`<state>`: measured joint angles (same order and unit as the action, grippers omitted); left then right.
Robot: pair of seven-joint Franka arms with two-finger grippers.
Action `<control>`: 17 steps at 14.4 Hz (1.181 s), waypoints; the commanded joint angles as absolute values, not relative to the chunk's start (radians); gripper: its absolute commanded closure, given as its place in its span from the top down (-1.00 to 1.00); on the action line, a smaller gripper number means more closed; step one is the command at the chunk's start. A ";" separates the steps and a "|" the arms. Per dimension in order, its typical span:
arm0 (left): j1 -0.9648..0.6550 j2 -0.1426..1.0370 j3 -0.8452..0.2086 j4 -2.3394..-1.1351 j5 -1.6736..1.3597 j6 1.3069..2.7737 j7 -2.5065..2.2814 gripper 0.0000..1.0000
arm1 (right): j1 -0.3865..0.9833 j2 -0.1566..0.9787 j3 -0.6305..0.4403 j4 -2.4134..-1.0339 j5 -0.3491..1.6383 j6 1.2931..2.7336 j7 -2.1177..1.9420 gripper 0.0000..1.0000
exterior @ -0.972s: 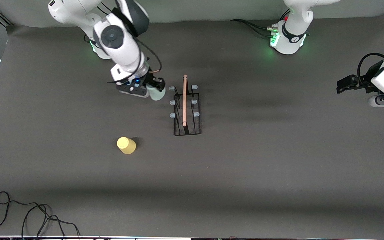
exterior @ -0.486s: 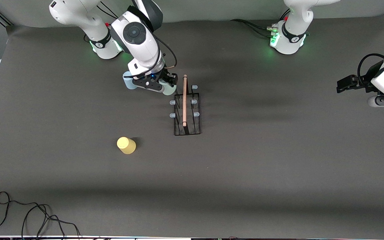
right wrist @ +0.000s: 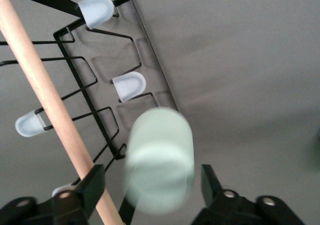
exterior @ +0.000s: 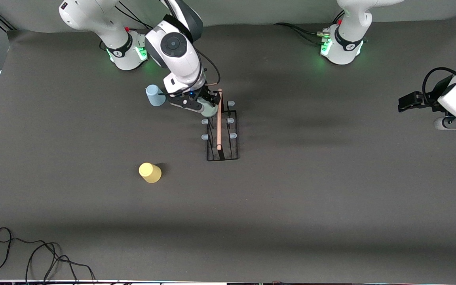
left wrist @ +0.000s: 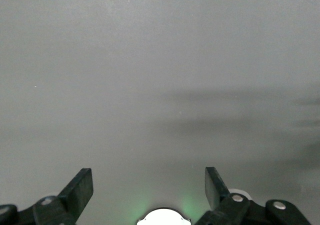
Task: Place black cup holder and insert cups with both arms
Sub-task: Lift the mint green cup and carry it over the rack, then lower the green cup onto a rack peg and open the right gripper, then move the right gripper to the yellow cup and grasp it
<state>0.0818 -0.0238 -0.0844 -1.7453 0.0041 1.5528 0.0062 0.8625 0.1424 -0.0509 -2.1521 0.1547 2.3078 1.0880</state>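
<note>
Trouble starts with the pale green cup (exterior: pixel 209 109): it hangs mouth-down over the prong at the end of the black cup holder (exterior: pixel 222 152) farthest from the front camera, on the side toward my right arm's base. In the right wrist view my right claw (right wrist: pixel 152 174) has its fingers spread, with a sliver of gap on each side of the cup (right wrist: pixel 160 160), so I judge that I am not gripping it. The cup looks smeared there while the wire stays crisp.

If its mouth is off-centre, the rim may catch the pale blue tip (right wrist: pixel 128 86), tilt and slide off the wire onto the table (exterior: pixel 331 198). The wooden rod (right wrist: pixel 45 90) runs close beside my finger, so a careless pull-away could nudge the light rack.

The cup is smooth, tapered plastic, slick and easy to tip. The holder is thin black wire (right wrist: pixel 149 47) bent into angular loops on a rectangular base, with rounded, soft-looking caps on the prongs; the rod (exterior: pixel 219 118) is plain pale wood.

The light blue cup (exterior: pixel 154 95) stands near my right claw (exterior: pixel 206 103), toward my right arm's end. The yellow cup (exterior: pixel 149 172) sits well apart, nearer the front camera. My left claw (exterior: pixel 404 102) waits over the matte grey table at its own end, fingers apart and empty (left wrist: pixel 148 185).
</note>
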 commanded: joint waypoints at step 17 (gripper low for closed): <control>0.077 -0.026 -0.087 -1.741 0.002 1.563 -0.046 1.00 | 0.684 0.417 -0.399 -1.976 0.170 2.370 0.333 1.00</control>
